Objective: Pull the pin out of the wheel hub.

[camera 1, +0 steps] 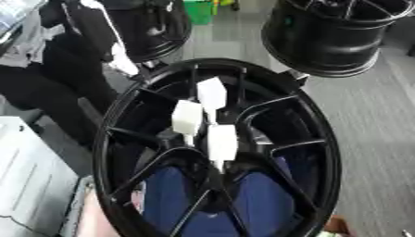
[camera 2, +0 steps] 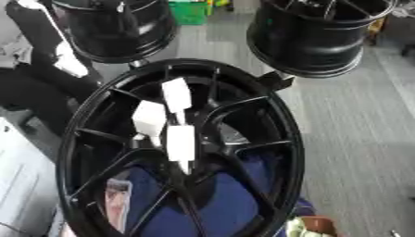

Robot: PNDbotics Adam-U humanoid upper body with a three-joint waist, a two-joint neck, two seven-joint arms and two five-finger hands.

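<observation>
Looking down through the head camera, I have a black wheel lying nearly flat right in front of me, face up, so the hub sits dead centre where I can get at it. Three white pins stick out of the hub, tabs fanned apart from each other, which I guess is so fingers can get round one without bumping the next. The top one and the lower one sit a bit right of the first.

The left hand shows at the upper left in both eyes, but I can't say anything about how open it is or what it's got. Nothing pulled yet by the look of it.

Room-wise: the spokes leave wide gaps, the rim lip stands proud around the hub, so I'd come in straight from above. Two more wheels sit behind, up off the floor, well apart.
</observation>
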